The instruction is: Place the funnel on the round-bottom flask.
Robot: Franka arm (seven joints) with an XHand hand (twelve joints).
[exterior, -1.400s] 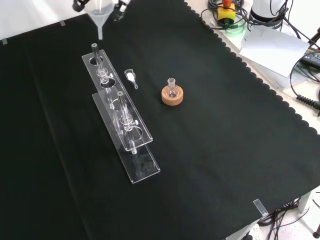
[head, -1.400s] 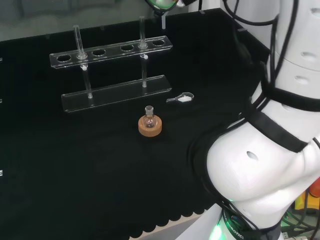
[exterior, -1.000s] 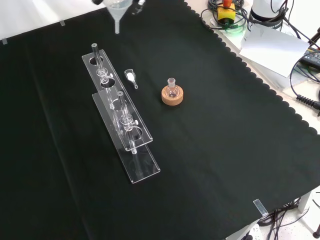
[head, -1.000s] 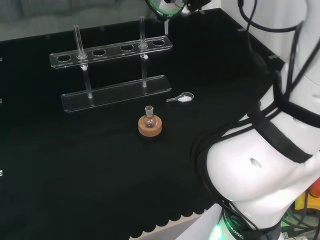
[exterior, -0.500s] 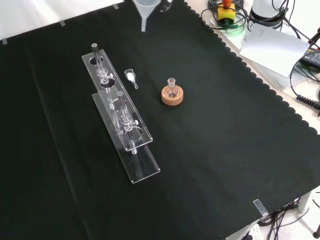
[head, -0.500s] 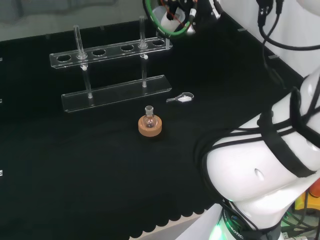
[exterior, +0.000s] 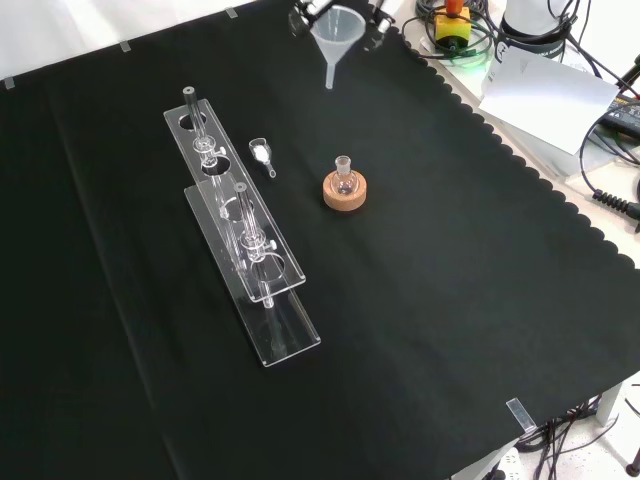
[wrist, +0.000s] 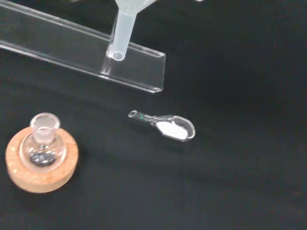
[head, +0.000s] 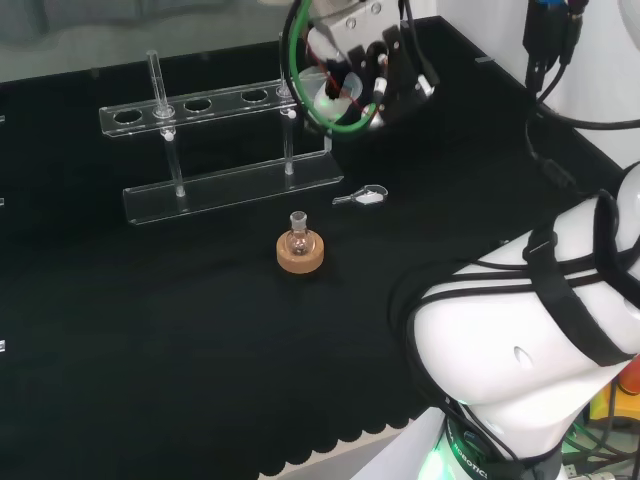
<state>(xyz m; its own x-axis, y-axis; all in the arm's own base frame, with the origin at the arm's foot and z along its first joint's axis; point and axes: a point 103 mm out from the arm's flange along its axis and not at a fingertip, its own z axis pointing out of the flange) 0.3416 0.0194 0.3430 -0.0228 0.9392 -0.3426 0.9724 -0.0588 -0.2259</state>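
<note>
funnel [exterior: 335, 32] held in robot hand [head: 372, 75]

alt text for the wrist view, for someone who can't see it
A clear plastic funnel's stem hangs above black cloth, not yet over the small round-bottom glass flask sitting upright in a cork ring stand. To their right lies a small clear scoop of white powder, with a clear acrylic rack base behind.

hand [head: 365, 75] raised above the bench, fingers curled, arm extended
</note>
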